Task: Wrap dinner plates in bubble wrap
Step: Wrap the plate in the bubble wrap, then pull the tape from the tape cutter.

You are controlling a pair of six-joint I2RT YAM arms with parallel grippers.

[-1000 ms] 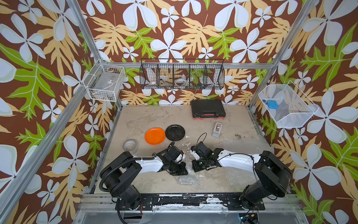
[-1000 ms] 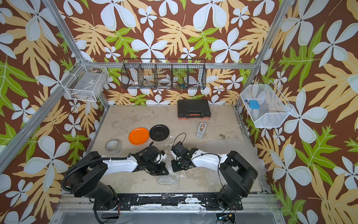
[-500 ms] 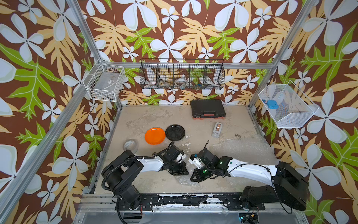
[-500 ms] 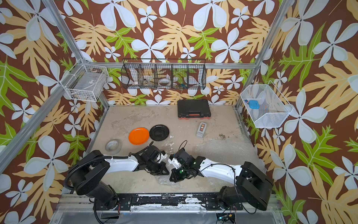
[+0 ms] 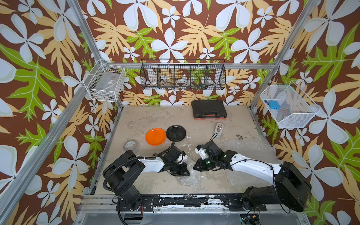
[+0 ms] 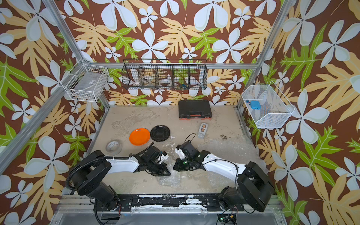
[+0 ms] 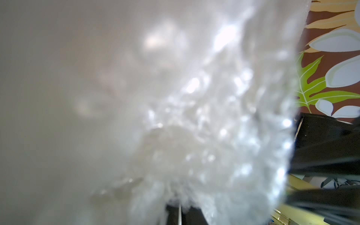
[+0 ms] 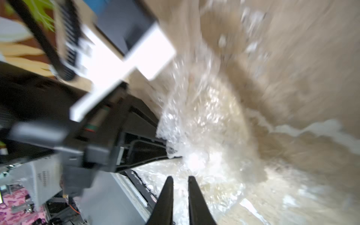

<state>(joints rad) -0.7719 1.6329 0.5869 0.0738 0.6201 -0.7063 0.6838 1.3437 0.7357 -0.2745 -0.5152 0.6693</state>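
— Which step?
— Bunching bubble wrap (image 5: 190, 177), I think: left claw (image 5: 184, 172) pinches it, between the claws; right claw (image 8: 180, 185) is spread a bit, empty. Next, reach the right claw toward the grey tape dispenser behind them.

The left arm (image 5: 152, 166) and right arm (image 5: 251, 168) reach low from the near corners toward the centre, tips facing, close but apart. The left gripper (image 5: 184, 172) has its jaws closed on the bubble wrap (image 5: 191, 178). The right gripper (image 8: 180, 177) has its jaws parted by a narrow gap.
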